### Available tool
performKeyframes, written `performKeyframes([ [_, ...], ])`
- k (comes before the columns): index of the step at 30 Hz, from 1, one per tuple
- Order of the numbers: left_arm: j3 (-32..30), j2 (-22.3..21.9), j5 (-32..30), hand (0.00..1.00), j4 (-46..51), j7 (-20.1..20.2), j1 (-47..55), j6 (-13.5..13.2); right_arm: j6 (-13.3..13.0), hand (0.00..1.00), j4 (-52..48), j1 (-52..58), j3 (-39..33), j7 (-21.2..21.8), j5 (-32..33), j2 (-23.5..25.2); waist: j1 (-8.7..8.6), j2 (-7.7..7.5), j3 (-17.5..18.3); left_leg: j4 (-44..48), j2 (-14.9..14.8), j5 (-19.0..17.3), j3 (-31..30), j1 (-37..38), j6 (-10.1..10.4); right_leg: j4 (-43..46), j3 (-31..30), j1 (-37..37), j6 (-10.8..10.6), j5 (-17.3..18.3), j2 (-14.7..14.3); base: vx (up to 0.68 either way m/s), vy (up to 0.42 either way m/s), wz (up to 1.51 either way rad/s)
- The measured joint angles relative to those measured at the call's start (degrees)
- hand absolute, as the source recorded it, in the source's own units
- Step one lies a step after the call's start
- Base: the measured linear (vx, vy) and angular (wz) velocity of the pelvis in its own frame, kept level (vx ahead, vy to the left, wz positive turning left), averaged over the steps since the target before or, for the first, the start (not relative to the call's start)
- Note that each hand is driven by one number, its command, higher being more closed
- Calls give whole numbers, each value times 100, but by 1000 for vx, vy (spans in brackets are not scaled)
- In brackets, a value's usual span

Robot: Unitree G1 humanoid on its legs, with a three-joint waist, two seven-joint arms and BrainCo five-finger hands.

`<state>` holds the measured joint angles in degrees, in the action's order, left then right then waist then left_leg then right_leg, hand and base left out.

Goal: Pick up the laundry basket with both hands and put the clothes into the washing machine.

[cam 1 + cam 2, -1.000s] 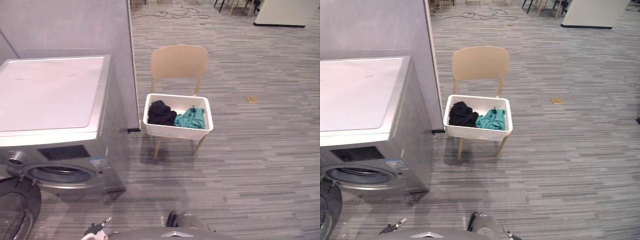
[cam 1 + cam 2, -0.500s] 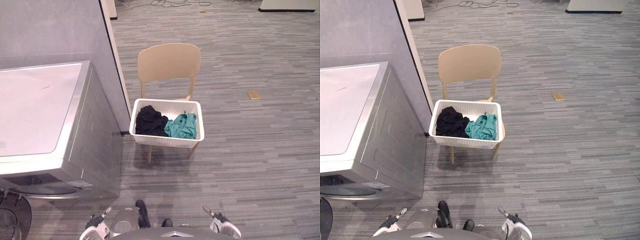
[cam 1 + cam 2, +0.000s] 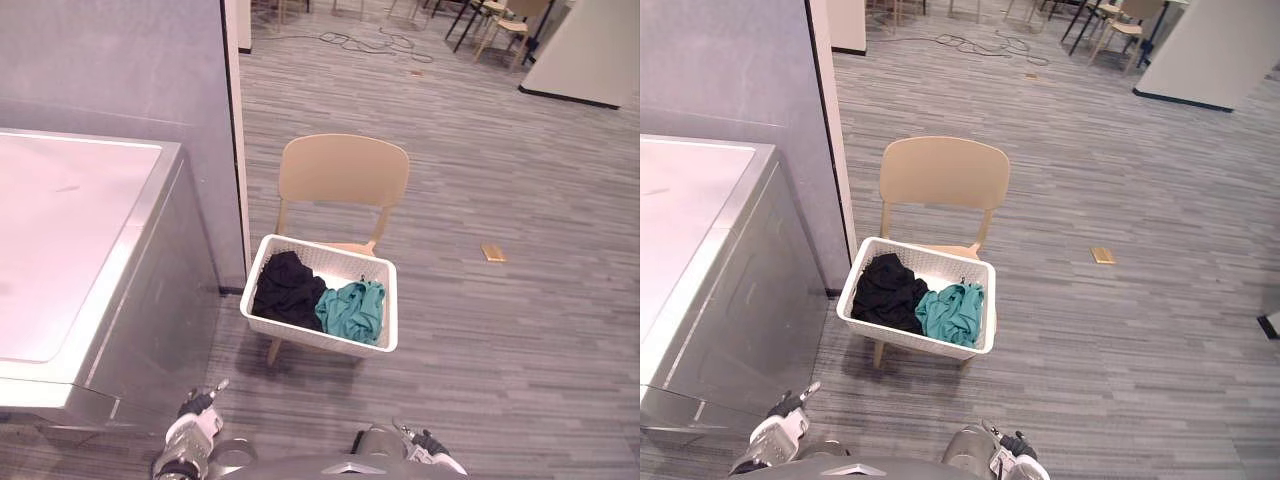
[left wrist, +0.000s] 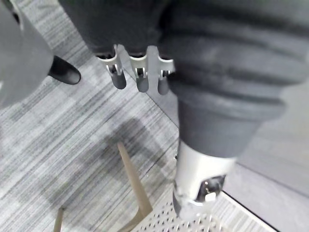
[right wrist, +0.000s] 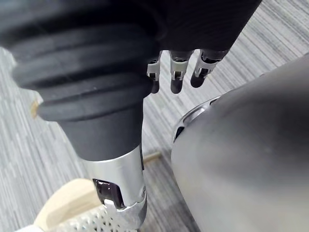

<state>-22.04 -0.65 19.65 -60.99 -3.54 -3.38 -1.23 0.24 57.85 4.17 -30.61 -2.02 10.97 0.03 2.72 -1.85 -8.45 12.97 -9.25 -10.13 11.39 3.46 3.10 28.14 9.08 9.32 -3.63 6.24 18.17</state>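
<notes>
A white laundry basket [image 3: 318,342] stands on the seat of a beige chair [image 3: 343,174]. A black garment [image 3: 284,291] lies in its left half and a teal one [image 3: 352,309] in its right. The silver washing machine [image 3: 70,250] stands to the left, its flat top and side showing. My left hand [image 3: 192,428] hangs low at the bottom left, fingers [image 4: 139,79] relaxed and holding nothing. Low at the bottom right hangs my right hand [image 3: 425,445], its fingers [image 5: 176,77] also loose and empty. Both hands are well short of the basket.
A grey partition wall [image 3: 120,60] rises behind the washer, right beside the chair. A small tan piece [image 3: 493,252] lies on the carpet to the right. Chairs [image 3: 500,20] and cables [image 3: 370,42] are far back. Open floor lies right of the chair.
The camera has moved: the whole picture shifted, the washer's door went out of view and the basket appears nearer. Both hands hang at the bottom edge as before. Basket and chair stayed put.
</notes>
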Motion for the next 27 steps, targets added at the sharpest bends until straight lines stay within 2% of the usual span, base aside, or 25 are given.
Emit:
performKeyframes([
  [1, 2, 4, 79, 0, 1, 4, 15, -10, 0, 0, 13, 11, -3, -2, 5, 7, 0, -21, 13, 5, -45, -9, -51, -51, 112, -234, -160, -55, -49, -262, -15, 49, -491, 36],
  [2, -32, 44, 258, 0, -4, 7, 87, -11, -3, 0, 110, 70, -24, -5, 33, 72, 4, -174, 98, -17, -67, -38, -159, -48, 365, -589, -328, -144, -317, -1097, -2, 87, -650, 32],
  [3, -75, 69, 397, 0, -75, 5, 198, -15, -2, 0, 188, 99, -153, -5, 58, 107, 12, -214, 229, -63, -190, -53, -267, -36, 504, -831, -168, -402, -861, -577, -103, 100, -646, 27],
  [4, -123, 49, 426, 0, -101, 8, 233, -27, -1, 0, 211, 121, -172, -10, 61, 89, 22, -132, 285, -145, -294, -11, -300, -35, 576, -1065, -27, -527, -837, -409, -201, 144, -593, 8],
  [5, -353, -48, 500, 0, -180, 19, 279, -24, 1, 0, 223, 123, -242, -17, 48, -23, 36, -12, 312, -362, -462, 135, -355, -21, 741, -1517, 172, -709, -833, -219, -395, 88, -333, 3],
  [6, -601, -147, 504, 0, -324, 20, 292, -16, 7, 0, 209, 134, -419, -25, 39, -114, -7, 200, 332, -566, -592, 302, -423, 55, 744, -1602, 291, -766, -753, -265, -596, 110, -363, 17],
  [7, -967, -230, 524, 0, -463, 17, 378, -1, 33, 0, 153, 202, -691, -68, 67, -196, -58, 349, 392, -842, -635, 488, -477, 166, 777, -1693, 381, -874, -707, -249, -728, 115, -274, 32],
  [8, -1208, -268, 569, 0, -507, 17, 497, 0, 64, 0, -13, 257, -850, -118, 153, -229, -79, 382, 413, -998, -682, 604, -467, 261, 796, -1755, 438, -969, -674, -232, -804, 119, -228, 28],
  [9, -1362, -276, 612, 0, -505, 20, 593, 6, 97, 0, -236, 326, -881, -156, 234, -217, -82, 384, 415, -1063, -717, 661, -452, 309, 808, -1787, 447, -1003, -658, -225, -844, 90, -143, 5],
  [11, -1889, -290, 586, 0, -515, -3, 977, 124, 105, 0, -1885, 570, -745, -381, 342, -158, -140, 339, 442, -1199, -762, 686, -335, 342, 816, -1994, 413, -968, -620, -335, -926, 34, -50, -17],
  [12, -2040, -286, 524, 0, -513, -1, 1143, 140, 53, 0, -2770, 722, -588, -482, 339, -141, -155, 270, 505, -1212, -739, 698, -327, 209, 871, -2127, 413, -903, -647, -421, -915, -12, 13, -9],
  [15, -2063, -210, 378, 0, -479, -54, 1310, 142, -174, 0, -4408, 862, -87, -660, 260, 34, -145, 95, 588, -1200, -681, 733, -333, -22, 935, -2463, 435, -806, -653, -662, -896, -29, 35, -2],
  [16, -2062, -189, 378, 0, -475, -80, 1328, 138, -225, 0, -4674, 840, 51, -672, 217, 70, -146, 46, 592, -1196, -674, 744, -334, -64, 943, -2538, 438, -799, -659, -718, -897, -36, 21, -8],
  [18, -1913, -101, 382, 0, -467, -125, 1315, 111, -504, 0, -5404, 538, 722, -678, 170, 172, -111, -71, 609, -1160, -635, 752, -328, -201, 944, -2833, 435, -796, -654, -924, -892, -46, 16, -6],
  [20, -1525, -68, 379, 0, -403, -145, 1280, 78, -631, 0, -5497, 235, 1189, -666, -19, 126, -88, -50, 595, -1111, -604, 759, -342, -336, 935, -2976, 438, -753, -655, -1041, -877, -51, 8, -4],
  [21, -1143, -6, 372, 0, -356, -174, 1251, 44, -657, 0, -5482, -76, 1572, -655, -53, 38, -20, -4, 520, -1083, -591, 770, -345, -464, 935, -3049, 440, -704, -652, -1119, -871, -82, 1, -1],
  [22, -946, 30, 372, 0, -343, -206, 1223, 40, -669, 0, -5468, -240, 1778, -648, -88, -42, 10, -29, 483, -1069, -579, 779, -377, -518, 936, -3099, 456, -705, -656, -1158, -865, -100, -6, 9],
  [25, -54, 177, 367, 0, -217, -240, 970, -20, -727, 0, -5038, -1503, 2785, -397, -373, -733, 120, 181, 62, -1006, -507, 926, -643, -953, 919, -3168, 614, -458, -638, -1329, -828, -97, -9, 28],
  [27, 245, 190, 378, 0, 26, -239, 763, -77, -725, 0, -4652, -2189, 3228, -272, -431, -1027, 207, 224, -168, -1011, -505, 1034, -800, -1143, 916, -3171, 754, -380, -598, -1375, -840, -69, -20, 35],
])
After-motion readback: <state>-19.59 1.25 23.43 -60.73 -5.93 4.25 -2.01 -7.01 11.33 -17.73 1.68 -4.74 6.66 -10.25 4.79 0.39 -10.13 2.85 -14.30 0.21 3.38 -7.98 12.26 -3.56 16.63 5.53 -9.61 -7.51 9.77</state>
